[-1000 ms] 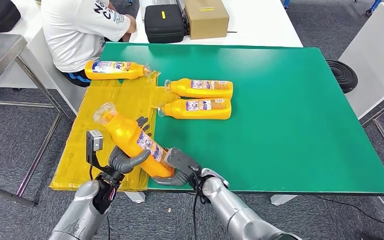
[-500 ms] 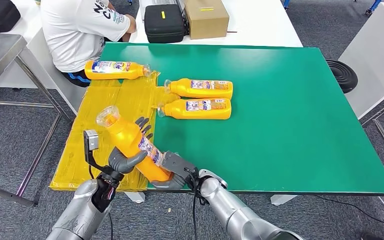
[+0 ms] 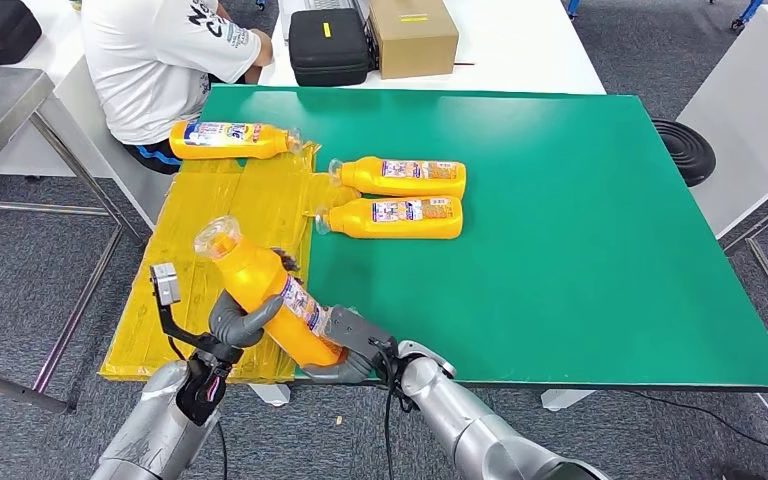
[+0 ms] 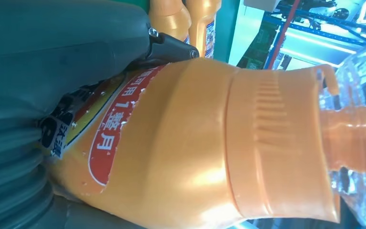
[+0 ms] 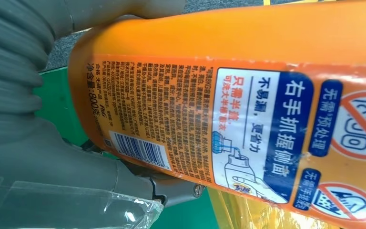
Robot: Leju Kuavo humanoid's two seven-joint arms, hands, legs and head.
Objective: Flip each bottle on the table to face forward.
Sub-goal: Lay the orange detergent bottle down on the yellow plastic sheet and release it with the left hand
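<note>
Head view: both hands hold one orange bottle (image 3: 265, 293) tilted above the near left edge of the green worktop (image 3: 580, 250); left hand (image 3: 240, 318) wraps its middle, right hand (image 3: 352, 340) grips its base. Two more bottles (image 3: 400, 197) lie side by side further off, a third on yellow sheet (image 3: 250, 200) at far left.
Left wrist view: thumb (image 4: 52, 52) on the bottle (image 4: 209, 143).
Right wrist view: back label (image 5: 248, 138) with barcode showing.
</note>
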